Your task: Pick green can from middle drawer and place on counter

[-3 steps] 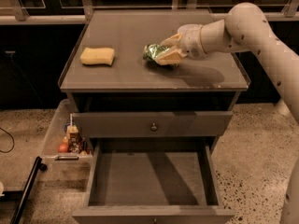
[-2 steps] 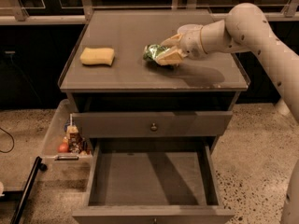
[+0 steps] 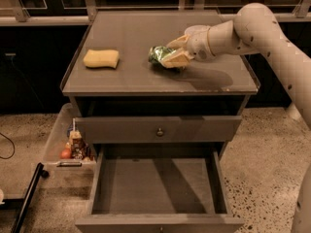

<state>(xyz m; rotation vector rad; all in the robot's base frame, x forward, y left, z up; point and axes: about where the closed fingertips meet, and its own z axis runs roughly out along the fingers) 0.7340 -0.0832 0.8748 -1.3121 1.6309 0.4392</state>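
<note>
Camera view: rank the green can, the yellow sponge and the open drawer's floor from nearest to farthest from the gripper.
1. The shiny green metal can: between the gripper's opening fingers, resting on the grey-brown counter.
2. The yellow rectangular sponge: same counter, toward the left of the view.
3. The flat floor of the open grey-brown middle drawer: well below, at the cabinet's front.

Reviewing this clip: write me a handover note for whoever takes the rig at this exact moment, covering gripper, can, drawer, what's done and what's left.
Gripper: over the counter's right half, fingers opening around the green can.
Green can: out of the drawer, lying low on the counter or just touching it; contact is hard to judge.
Middle drawer: pulled open, nothing on its floor.
Yellow sponge: on the counter's left side, apart from the can.
Done: can lifted out and brought to the counter.
Left: finish releasing the can, back the arm away.
</note>
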